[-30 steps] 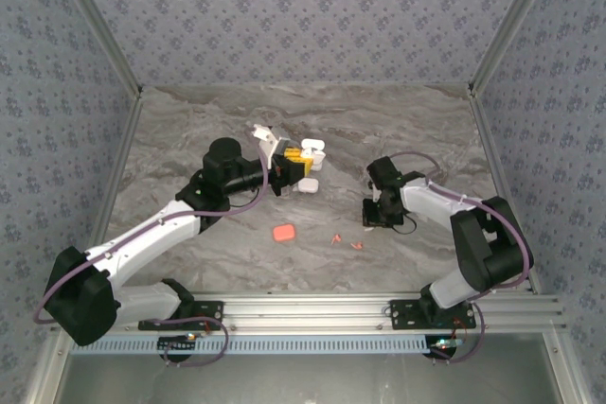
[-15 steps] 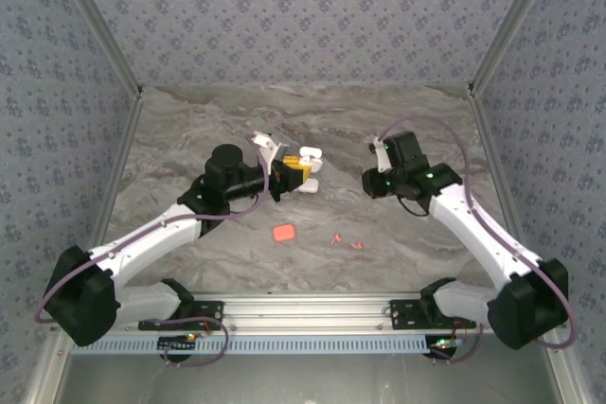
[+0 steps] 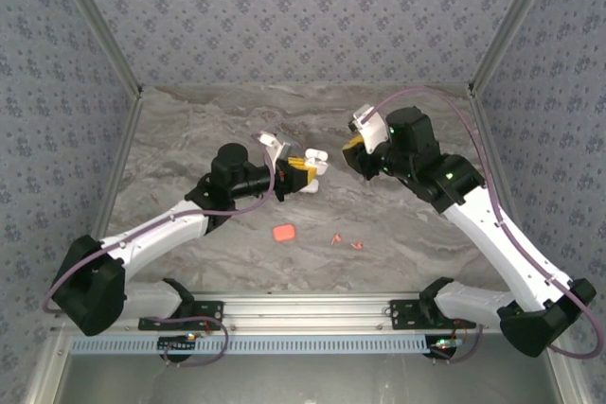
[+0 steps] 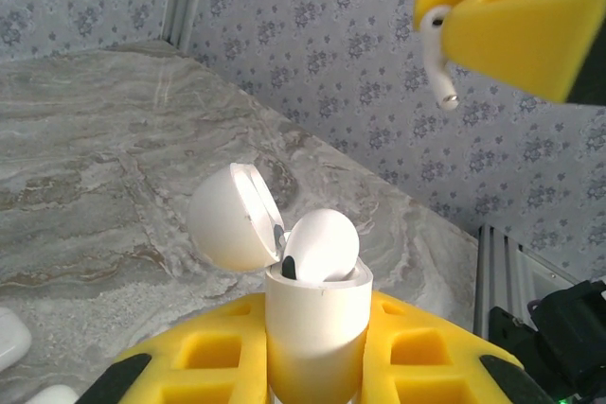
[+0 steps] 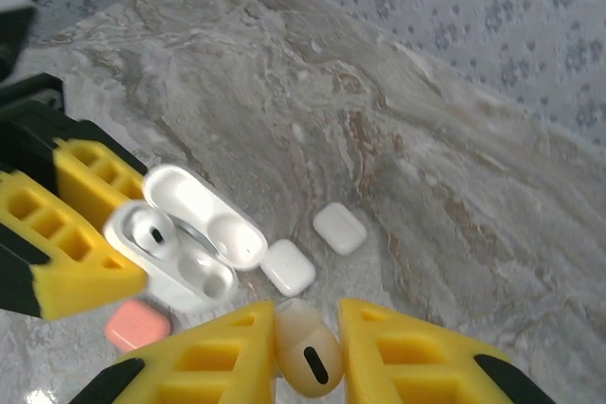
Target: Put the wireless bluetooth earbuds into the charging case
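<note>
My left gripper [image 3: 290, 175] is shut on an open white charging case [image 4: 317, 324], held upright above the table with its lid [image 4: 230, 217] tipped back. One white earbud [image 4: 322, 245] sits in one socket; the other socket [image 5: 210, 281] is empty. My right gripper [image 5: 308, 324] is shut on a second white earbud [image 5: 310, 355], pinched between its yellow fingers [image 5: 213, 361]. It hovers above and to the right of the case [image 3: 310, 160], apart from it. In the left wrist view that earbud's stem [image 4: 436, 61] hangs from the right gripper's fingers [image 4: 521, 11].
Two closed white cases [image 5: 288, 267] [image 5: 339, 228] lie on the marble table [image 3: 417, 234] below the held case. A pink case [image 3: 283, 232] and two tiny red earbuds [image 3: 334, 237] [image 3: 357, 244] lie nearer the front. Patterned walls enclose the table.
My right arm has lifted off the table and swung up and left towards the held case, carrying the white earbud. The left gripper sank slightly with the case.
</note>
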You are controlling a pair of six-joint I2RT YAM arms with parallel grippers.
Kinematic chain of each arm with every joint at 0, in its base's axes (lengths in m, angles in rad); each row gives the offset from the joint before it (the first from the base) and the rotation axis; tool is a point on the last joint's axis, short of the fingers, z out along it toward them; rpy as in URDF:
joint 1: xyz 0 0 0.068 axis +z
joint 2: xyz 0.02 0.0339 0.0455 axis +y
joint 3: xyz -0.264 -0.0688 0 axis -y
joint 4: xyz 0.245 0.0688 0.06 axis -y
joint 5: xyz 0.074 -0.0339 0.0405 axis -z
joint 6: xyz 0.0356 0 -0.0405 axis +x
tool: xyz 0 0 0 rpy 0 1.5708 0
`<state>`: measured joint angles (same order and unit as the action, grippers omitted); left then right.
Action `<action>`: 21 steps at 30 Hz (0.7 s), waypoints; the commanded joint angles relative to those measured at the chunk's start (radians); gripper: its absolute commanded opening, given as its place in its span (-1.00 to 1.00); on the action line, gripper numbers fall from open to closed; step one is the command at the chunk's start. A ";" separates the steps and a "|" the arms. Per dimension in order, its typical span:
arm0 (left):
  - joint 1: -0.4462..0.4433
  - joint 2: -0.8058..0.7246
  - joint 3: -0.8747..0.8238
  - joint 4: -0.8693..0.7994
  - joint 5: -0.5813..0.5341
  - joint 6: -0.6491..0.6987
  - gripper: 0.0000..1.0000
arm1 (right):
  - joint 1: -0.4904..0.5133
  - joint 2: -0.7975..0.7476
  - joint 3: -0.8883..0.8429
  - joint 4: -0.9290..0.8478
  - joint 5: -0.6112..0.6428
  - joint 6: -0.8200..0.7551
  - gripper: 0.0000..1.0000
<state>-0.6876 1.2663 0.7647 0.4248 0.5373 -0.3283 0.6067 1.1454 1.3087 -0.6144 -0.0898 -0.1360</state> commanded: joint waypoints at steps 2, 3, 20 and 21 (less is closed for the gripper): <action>-0.008 0.002 0.043 0.069 0.038 -0.014 -1.00 | 0.036 0.054 0.056 -0.008 0.054 -0.094 -0.50; -0.009 0.002 0.044 0.069 0.038 -0.014 -1.00 | 0.042 0.063 0.064 -0.012 0.060 -0.098 -0.50; -0.010 -0.002 0.039 0.071 0.040 -0.018 -1.00 | 0.091 0.143 0.064 -0.037 0.050 -0.123 -0.50; -0.010 -0.004 0.038 0.072 0.038 -0.018 -1.00 | 0.091 0.145 0.062 -0.039 0.052 -0.124 -0.50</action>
<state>-0.6903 1.2663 0.7647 0.4496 0.5571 -0.3351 0.6899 1.2793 1.3529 -0.6254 -0.0406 -0.2405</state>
